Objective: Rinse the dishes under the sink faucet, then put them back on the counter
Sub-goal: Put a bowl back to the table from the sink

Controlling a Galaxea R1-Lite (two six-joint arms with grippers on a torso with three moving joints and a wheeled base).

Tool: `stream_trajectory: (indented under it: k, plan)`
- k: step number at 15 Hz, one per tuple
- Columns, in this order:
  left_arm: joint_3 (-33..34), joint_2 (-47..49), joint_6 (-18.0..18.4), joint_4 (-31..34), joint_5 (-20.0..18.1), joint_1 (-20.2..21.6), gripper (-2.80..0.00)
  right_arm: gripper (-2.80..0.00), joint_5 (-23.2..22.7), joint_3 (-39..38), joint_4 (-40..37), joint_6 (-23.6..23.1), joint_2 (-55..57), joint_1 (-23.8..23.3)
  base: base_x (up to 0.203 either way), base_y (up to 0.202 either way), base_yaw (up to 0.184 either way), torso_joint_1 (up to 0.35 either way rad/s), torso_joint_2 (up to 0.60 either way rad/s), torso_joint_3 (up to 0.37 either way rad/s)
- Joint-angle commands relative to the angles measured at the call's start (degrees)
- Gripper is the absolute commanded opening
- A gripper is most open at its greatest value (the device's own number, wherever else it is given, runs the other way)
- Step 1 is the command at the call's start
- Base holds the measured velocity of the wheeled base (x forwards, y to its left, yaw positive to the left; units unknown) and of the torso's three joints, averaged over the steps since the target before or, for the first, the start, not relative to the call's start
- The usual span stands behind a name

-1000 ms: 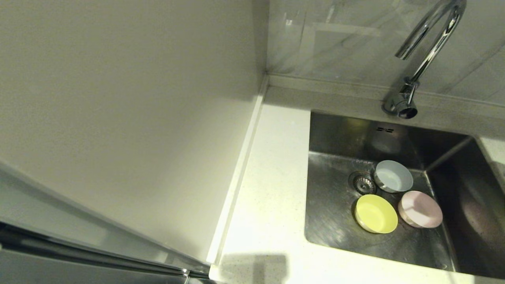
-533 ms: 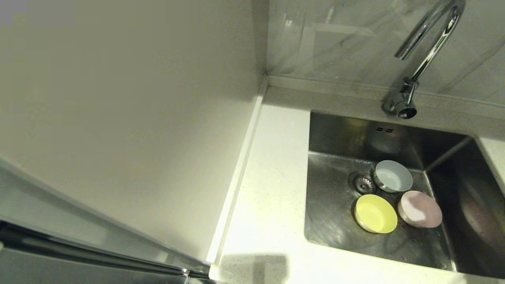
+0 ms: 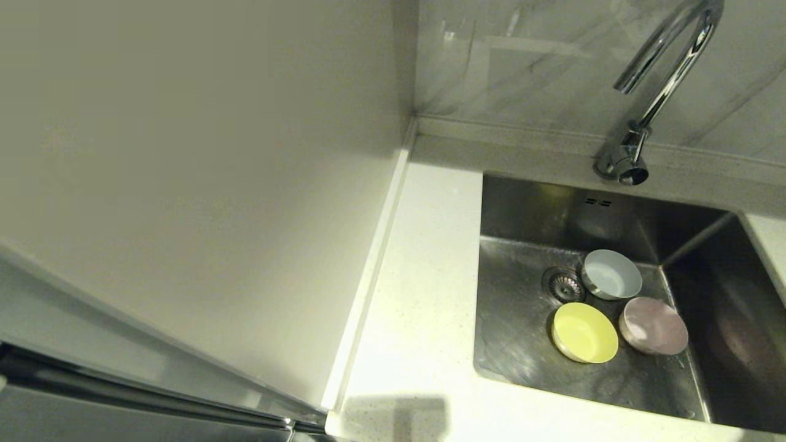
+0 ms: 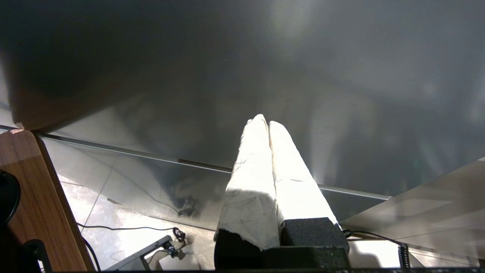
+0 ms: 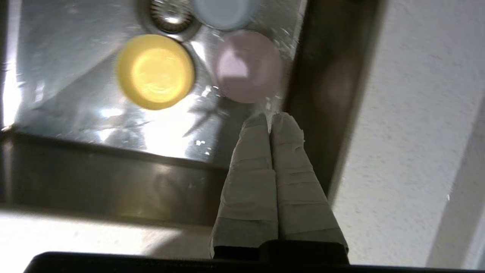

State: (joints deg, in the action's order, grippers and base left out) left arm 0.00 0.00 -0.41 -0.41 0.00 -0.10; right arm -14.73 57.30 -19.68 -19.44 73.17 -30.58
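Three small bowls lie on the floor of the steel sink (image 3: 516,344): a pale blue bowl (image 3: 611,274) beside the round drain (image 3: 564,284), a yellow bowl (image 3: 584,332) in front of the drain, and a pale pink bowl (image 3: 653,325) to the right. The chrome faucet (image 3: 651,92) arches over the back rim; no water shows. In the right wrist view my right gripper (image 5: 269,118) hangs shut and empty above the sink's near edge, just short of the pink bowl (image 5: 248,72), with the yellow bowl (image 5: 155,71) beside it. My left gripper (image 4: 264,121) is shut, empty, facing a dark panel away from the sink.
White speckled counter (image 3: 417,294) runs left of the sink, bounded by a raised edge strip (image 3: 368,276) and a tall pale side panel (image 3: 184,184). Grey marbled tiles (image 3: 522,61) back the faucet. More counter (image 5: 409,132) lies beside the sink's right wall.
The bowls have stayed put. The pink bowl has grown darker, shaded from above.
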Motion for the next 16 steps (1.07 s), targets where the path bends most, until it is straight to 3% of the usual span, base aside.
stream_trajectory:
  k: [1, 4, 5, 7, 11, 16]
  plan:
    - [0.18, 0.00, -0.03, -0.02, 0.00, 0.01, -2.80, -2.80, 3.25, 3.91, -0.33, 1.16, 8.32, 0.05, 0.000, 0.000, 0.000, 0.000, 0.00, 0.000]
    - [0.18, 0.00, -0.03, -0.02, 0.00, 0.01, -2.80, -2.80, 6.17, 8.19, -5.67, 1.57, 14.16, 0.00, 0.000, 0.000, 0.000, 0.000, 0.00, 0.000]
    - [0.18, 0.00, -0.03, -0.02, 0.00, 0.01, -2.80, 0.00, 6.28, 9.90, -9.03, 1.56, 15.31, 0.04, 0.000, 0.000, 0.000, 0.000, 0.00, 0.000]
    - [0.18, 0.00, -0.03, -0.02, 0.00, 0.01, -2.80, 0.00, 6.21, 11.98, -14.35, 1.79, 17.74, 0.08, 0.000, 0.000, 0.000, 0.000, 0.00, 0.000]
    - [0.18, 0.00, -0.03, -0.02, 0.00, 0.01, -2.80, 0.00, 6.14, 14.53, -18.03, 1.37, 23.85, 0.25, 0.000, 0.000, 0.000, 0.000, 0.00, 0.000]
    - [0.18, 0.00, -0.03, -0.02, 0.00, 0.01, -2.80, 0.00, 5.93, 21.41, -21.30, 0.56, 29.84, 4.54, 0.000, 0.000, 0.000, 0.000, 0.00, 0.000]
